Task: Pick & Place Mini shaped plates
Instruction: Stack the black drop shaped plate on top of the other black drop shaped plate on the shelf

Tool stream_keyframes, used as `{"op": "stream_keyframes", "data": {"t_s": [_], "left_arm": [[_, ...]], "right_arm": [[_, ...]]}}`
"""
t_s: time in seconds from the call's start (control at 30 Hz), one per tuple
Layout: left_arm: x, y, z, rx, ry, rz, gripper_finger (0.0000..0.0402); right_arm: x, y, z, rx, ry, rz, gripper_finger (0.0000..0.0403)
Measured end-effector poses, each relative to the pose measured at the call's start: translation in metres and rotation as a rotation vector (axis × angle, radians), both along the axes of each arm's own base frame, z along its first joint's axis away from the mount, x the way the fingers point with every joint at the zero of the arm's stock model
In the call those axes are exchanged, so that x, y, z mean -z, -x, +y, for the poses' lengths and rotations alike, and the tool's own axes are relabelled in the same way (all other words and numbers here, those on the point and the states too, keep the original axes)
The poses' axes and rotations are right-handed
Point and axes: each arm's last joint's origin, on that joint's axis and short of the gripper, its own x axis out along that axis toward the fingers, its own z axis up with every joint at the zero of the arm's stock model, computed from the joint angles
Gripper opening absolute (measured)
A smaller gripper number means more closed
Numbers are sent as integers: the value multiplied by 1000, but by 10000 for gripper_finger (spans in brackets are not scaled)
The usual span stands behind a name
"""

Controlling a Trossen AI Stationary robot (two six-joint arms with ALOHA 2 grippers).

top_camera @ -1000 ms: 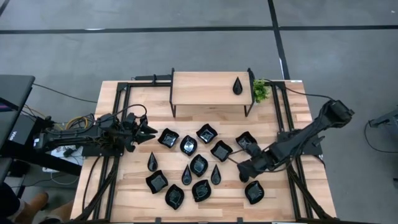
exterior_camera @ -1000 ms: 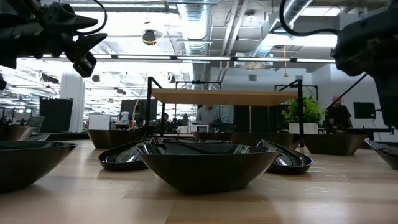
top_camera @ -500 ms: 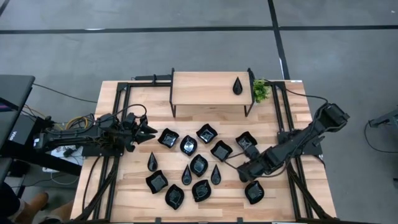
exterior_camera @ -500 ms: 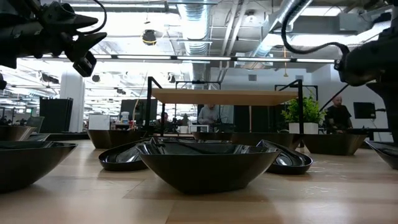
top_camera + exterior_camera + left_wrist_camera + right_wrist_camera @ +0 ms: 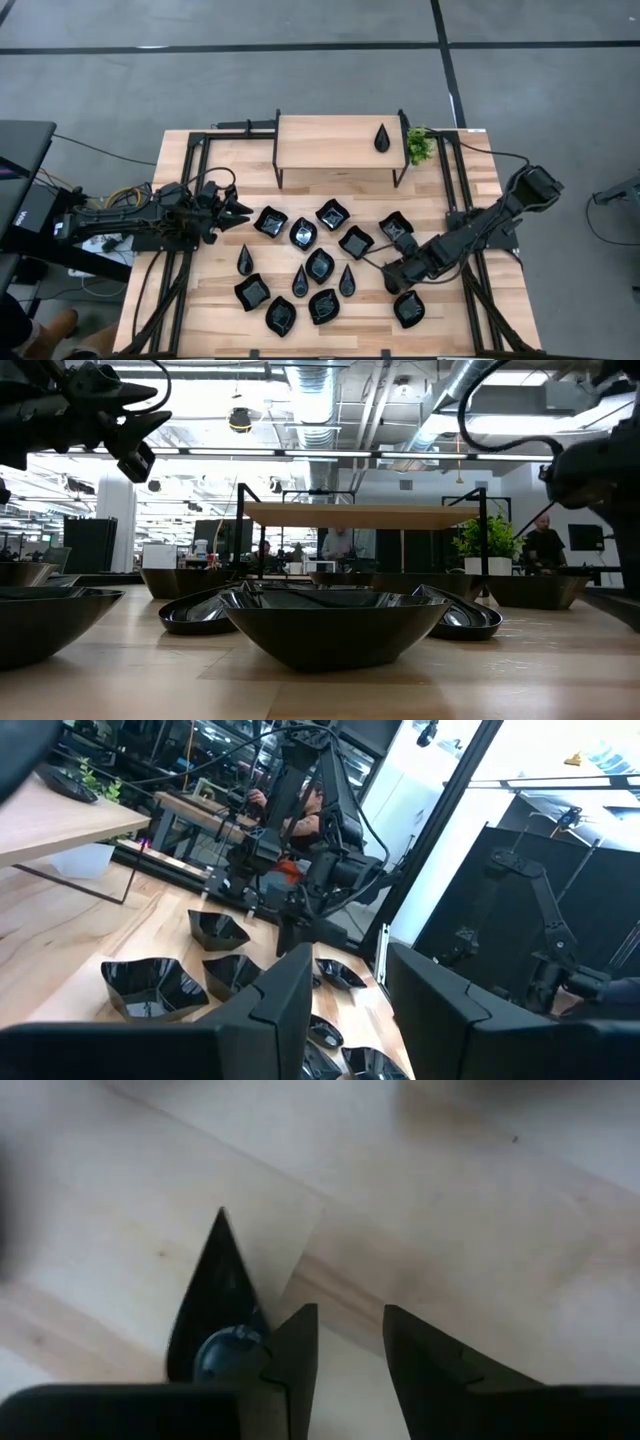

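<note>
Since a second ago your right gripper [image 5: 392, 279] has dipped slightly lower, its fingers now parted and empty above bare wood beside a teardrop plate [image 5: 215, 1305]; your left gripper [image 5: 238, 209] waits unchanged at the left edge, open. The mini shaped plates [image 5: 319, 264], glossy black, lie scattered mid-table, one teardrop [image 5: 383, 138] on the raised shelf [image 5: 330, 142]. The wooden table [image 5: 460, 310] faces an open workshop.

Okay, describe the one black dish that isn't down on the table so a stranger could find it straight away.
Find the raised light wooden shelf on black legs at the table's far edge. The glossy black teardrop dish lies on top near its right end, beside the small green plant. It alone sits on the shelf; every other plate lies on the tabletop below.
</note>
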Motion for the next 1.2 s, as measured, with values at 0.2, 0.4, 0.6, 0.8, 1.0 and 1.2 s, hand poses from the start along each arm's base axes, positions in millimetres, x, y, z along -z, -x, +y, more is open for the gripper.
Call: {"op": "stream_keyframes", "data": {"t_s": [0.2, 0.4, 0.6, 0.8, 1.0, 1.2], "left_arm": [[0, 0, 0, 0, 0, -1, 131], [0, 0, 0, 0, 0, -2, 131], [0, 0, 0, 0, 0, -3, 131], [-1, 0, 0, 0, -1, -6, 131], [-1, 0, 0, 0, -1, -9, 131], [-1, 0, 0, 0, -1, -9, 131]], "right_arm": [[-24, 9, -5, -23, -28, -97, 111], [-23, 8, -3, -127, 14, -112, 111], [-13, 0, 3, -166, 5, -105, 111], [-8, -3, 8, -179, 1, -113, 111], [-2, -4, 10, -203, 5, -84, 111], [4, -8, 12, -205, 9, -80, 111]]}}
